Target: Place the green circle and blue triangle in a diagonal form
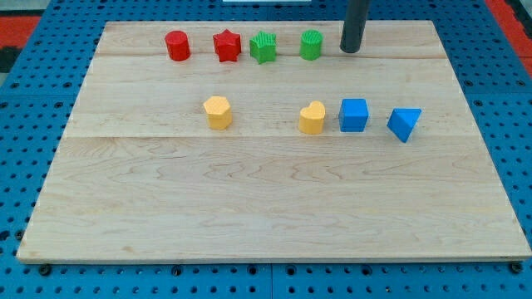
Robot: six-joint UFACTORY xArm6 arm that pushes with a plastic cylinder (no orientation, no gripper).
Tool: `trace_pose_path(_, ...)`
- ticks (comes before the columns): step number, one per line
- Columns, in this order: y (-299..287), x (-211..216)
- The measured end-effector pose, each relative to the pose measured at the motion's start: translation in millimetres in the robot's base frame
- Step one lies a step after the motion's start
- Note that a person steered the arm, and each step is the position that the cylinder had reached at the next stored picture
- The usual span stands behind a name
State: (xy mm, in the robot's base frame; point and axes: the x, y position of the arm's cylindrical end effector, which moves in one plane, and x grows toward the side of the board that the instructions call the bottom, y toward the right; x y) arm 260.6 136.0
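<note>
The green circle stands near the view's top, right of centre, on the wooden board. The blue triangle lies at the view's right, about mid-height. My tip rests on the board just to the right of the green circle, a small gap apart, and well above and left of the blue triangle.
A red circle, a red star and a green star line up left of the green circle. A yellow hexagon, a yellow heart and a blue cube sit in the middle row.
</note>
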Motion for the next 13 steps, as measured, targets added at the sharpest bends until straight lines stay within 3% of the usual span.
trace_pose_path(5,11,-3)
trace_pose_path(6,-11,-26)
trace_pose_path(9,-111,-38)
trace_pose_path(11,-61,-3)
trace_pose_path(12,12,38)
trace_pose_path(13,13,119)
